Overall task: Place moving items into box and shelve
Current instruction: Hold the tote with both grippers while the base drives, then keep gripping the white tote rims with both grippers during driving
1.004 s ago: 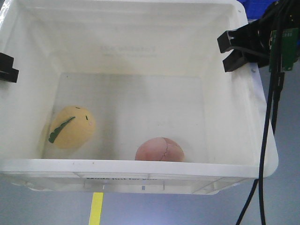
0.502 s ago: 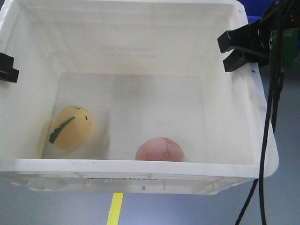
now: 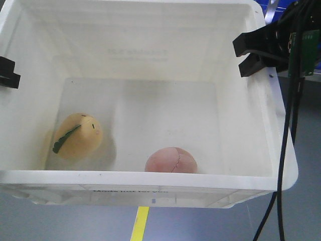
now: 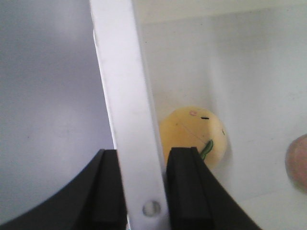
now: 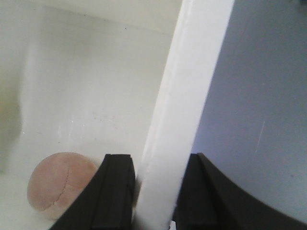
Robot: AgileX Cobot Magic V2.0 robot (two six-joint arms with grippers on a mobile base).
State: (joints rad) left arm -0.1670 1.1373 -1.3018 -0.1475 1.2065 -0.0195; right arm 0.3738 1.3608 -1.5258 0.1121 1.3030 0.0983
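The white box (image 3: 150, 176) hangs above the floor, held by both side rims. My left gripper (image 3: 7, 73) is shut on the left rim (image 4: 122, 72), one finger inside and one outside (image 4: 144, 160). My right gripper (image 3: 242, 57) is shut on the right rim (image 5: 192, 72) in the same way (image 5: 158, 165). Both moving items lie on the box bottom. The pale yellow ball with the green leaf strip (image 3: 77, 135) (image 4: 189, 132) rests near the left wall. The pinkish-brown ball (image 3: 170, 160) (image 5: 62, 184) (image 4: 298, 163) lies by the front wall.
Grey floor runs below the box, with a yellow floor stripe (image 3: 139, 223) showing under its front edge. A blue bin (image 3: 282, 6) peeks in at the top right. Black cables (image 3: 285, 150) hang down along the box's right side.
The yellow floor stripe has slid to the right under the box and the blue bin has shifted right. The yellow ball lies as before. Both grips are unchanged.
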